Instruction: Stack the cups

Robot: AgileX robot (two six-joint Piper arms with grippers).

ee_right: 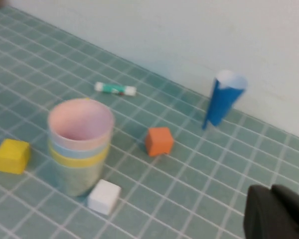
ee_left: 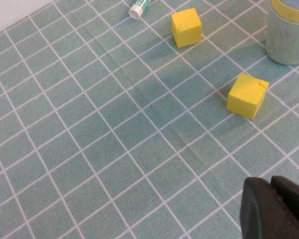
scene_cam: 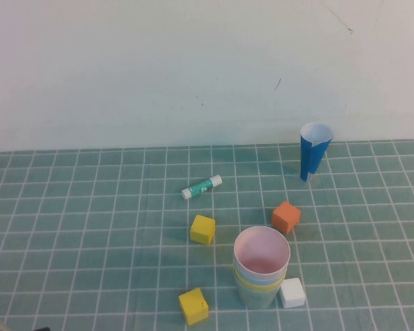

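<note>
The four cups stand nested in one upright stack at the front middle of the mat: pink on top, then light blue, yellow, and green at the bottom. The stack also shows in the right wrist view and, partly cut off, in the left wrist view. My left gripper is shut and empty, above bare mat to the stack's left. My right gripper is shut and empty, off to the stack's right. Neither gripper shows in the high view.
A white cube touches the stack's right side. An orange cube lies behind it, and two yellow cubes lie to its left. A glue stick and a dark-blue paper cone are further back.
</note>
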